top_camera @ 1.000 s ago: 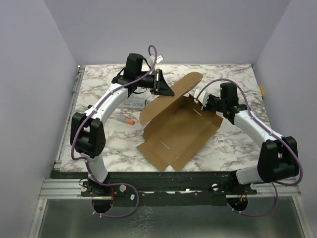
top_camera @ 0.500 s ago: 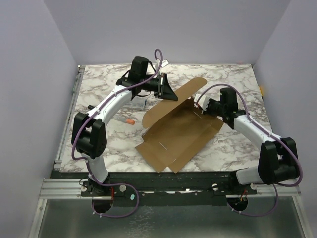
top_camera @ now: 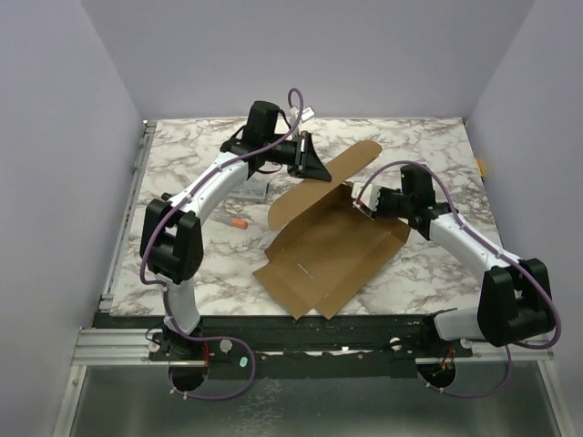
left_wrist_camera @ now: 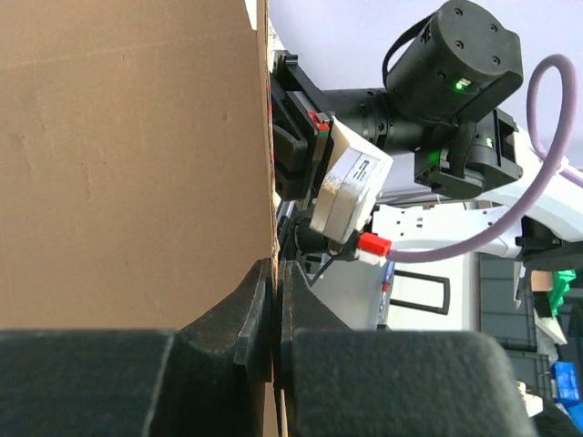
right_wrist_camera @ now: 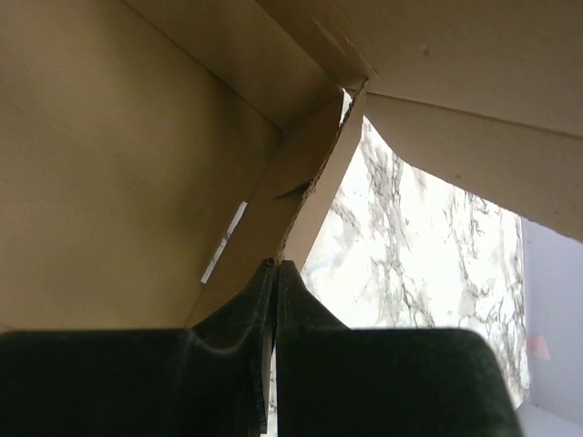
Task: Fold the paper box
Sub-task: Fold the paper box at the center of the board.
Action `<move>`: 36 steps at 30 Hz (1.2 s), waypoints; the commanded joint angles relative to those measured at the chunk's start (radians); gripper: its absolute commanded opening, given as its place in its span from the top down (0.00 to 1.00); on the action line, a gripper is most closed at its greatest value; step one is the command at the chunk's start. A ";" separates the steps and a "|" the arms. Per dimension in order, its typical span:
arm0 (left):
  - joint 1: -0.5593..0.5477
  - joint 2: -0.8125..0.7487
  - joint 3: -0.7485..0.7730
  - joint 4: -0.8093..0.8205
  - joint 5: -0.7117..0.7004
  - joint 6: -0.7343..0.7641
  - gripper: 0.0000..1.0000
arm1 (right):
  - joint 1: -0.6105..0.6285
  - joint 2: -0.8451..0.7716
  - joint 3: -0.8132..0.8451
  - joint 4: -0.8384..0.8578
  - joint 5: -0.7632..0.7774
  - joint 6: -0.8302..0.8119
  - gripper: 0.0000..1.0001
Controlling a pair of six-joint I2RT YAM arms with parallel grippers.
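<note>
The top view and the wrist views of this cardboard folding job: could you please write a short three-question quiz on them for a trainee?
1. True or false: the left gripper is shut on an edge of the paper box.
2. What lies on the table beside the box? A) a small orange-tipped object B) a mug C) scissors
3. How many grippers are pinching cardboard?
Key: 1 true; 2 A; 3 two, since the right gripper is shut on a flap too.
</note>
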 commanded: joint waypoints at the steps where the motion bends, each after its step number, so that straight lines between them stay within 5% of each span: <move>1: -0.014 0.012 0.047 -0.007 -0.007 -0.022 1.00 | 0.029 0.033 0.005 -0.029 0.053 -0.036 0.96; 19: -0.012 0.015 0.066 -0.006 -0.024 -0.064 1.00 | 0.151 0.079 -0.043 -0.021 0.221 -0.071 0.96; 29: -0.013 0.033 0.079 -0.008 -0.042 -0.078 0.93 | 0.163 0.074 -0.055 -0.055 0.199 -0.075 0.96; 36: -0.018 0.026 0.054 -0.007 -0.053 -0.079 0.97 | 0.163 0.113 -0.040 -0.045 0.180 -0.017 0.95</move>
